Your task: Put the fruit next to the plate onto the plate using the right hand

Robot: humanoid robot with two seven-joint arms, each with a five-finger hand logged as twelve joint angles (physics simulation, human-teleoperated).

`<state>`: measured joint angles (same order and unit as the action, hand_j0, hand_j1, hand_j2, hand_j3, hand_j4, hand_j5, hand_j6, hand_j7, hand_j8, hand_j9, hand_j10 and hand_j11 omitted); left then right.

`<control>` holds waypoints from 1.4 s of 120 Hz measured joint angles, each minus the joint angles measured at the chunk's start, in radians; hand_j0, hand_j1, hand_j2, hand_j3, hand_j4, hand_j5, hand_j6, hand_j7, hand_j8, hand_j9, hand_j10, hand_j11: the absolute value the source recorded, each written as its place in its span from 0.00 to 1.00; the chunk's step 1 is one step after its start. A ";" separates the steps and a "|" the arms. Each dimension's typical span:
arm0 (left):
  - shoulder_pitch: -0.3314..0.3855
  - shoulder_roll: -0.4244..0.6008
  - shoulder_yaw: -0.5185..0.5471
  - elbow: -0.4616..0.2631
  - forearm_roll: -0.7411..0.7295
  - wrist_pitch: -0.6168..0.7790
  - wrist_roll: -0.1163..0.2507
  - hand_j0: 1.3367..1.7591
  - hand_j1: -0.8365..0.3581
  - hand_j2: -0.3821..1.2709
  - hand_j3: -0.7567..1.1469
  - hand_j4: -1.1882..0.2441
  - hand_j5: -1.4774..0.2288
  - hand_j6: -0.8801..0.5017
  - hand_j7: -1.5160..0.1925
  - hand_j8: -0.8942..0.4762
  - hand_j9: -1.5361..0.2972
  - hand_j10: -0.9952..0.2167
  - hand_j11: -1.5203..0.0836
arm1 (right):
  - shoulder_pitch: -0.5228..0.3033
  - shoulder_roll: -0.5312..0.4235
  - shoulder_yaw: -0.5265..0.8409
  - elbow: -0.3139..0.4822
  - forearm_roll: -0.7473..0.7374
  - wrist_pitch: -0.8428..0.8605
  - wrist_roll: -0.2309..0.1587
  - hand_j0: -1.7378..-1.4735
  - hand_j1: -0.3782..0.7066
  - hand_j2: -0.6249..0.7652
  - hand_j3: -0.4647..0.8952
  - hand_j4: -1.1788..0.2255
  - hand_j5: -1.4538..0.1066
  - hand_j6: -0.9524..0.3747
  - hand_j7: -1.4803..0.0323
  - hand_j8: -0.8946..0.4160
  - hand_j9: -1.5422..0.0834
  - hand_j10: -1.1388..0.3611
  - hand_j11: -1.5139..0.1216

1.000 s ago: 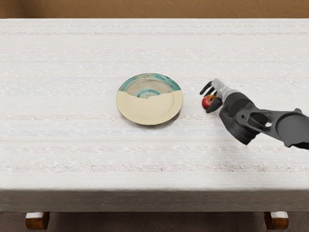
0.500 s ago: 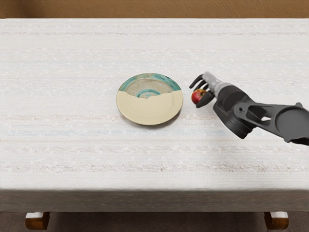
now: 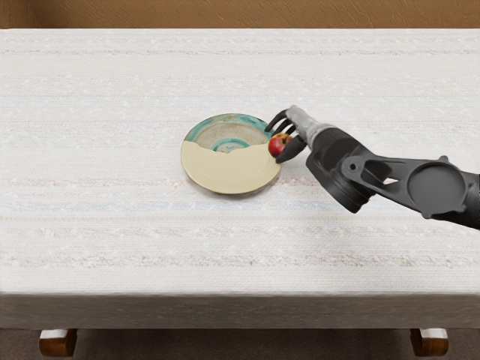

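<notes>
Over the plate rim, fruit between right-hand fingers.

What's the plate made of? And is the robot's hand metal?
The plate looks like glazed ceramic: a smooth cream surface with teal and brown painted rings. The right hand, holding the red fruit, is dark grey with a dull finish. It could be plastic or coated metal; the picture can't settle which.

Bright, even light covers the desk. Shadows are faint, with a soft one under the near rim of the plate. The desk's texture looks slightly smeared.
</notes>
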<state>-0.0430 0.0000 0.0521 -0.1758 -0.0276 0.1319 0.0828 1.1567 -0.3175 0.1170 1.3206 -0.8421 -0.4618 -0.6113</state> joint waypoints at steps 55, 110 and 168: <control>0.000 0.000 0.000 0.000 0.000 0.000 0.000 0.76 0.99 0.23 0.40 0.82 0.86 0.63 0.88 0.65 0.83 0.82 0.94 | -0.009 0.096 0.035 -0.005 0.000 -0.037 0.000 0.31 0.56 0.51 0.34 0.45 0.47 0.32 0.50 0.35 0.51 0.39 0.49; 0.000 0.000 0.000 0.000 0.000 0.000 0.000 0.76 0.99 0.23 0.40 0.82 0.86 0.63 0.88 0.65 0.83 0.82 0.94 | -0.039 0.145 0.035 -0.018 0.000 -0.135 0.000 0.30 0.40 0.45 0.34 0.58 0.63 0.45 0.67 0.44 0.66 0.52 0.64; 0.004 0.000 0.000 -0.004 0.000 0.000 0.000 0.76 0.99 0.23 0.40 0.82 0.86 0.63 0.88 0.65 0.83 0.82 0.94 | -0.048 -0.210 0.302 0.126 0.248 0.448 0.000 0.30 0.06 0.45 0.34 0.81 0.90 0.69 0.95 0.66 0.92 0.73 0.90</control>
<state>-0.0393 0.0000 0.0522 -0.1798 -0.0276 0.1319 0.0828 1.1086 -0.5279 0.4189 1.4470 -0.5945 -0.0138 -0.6109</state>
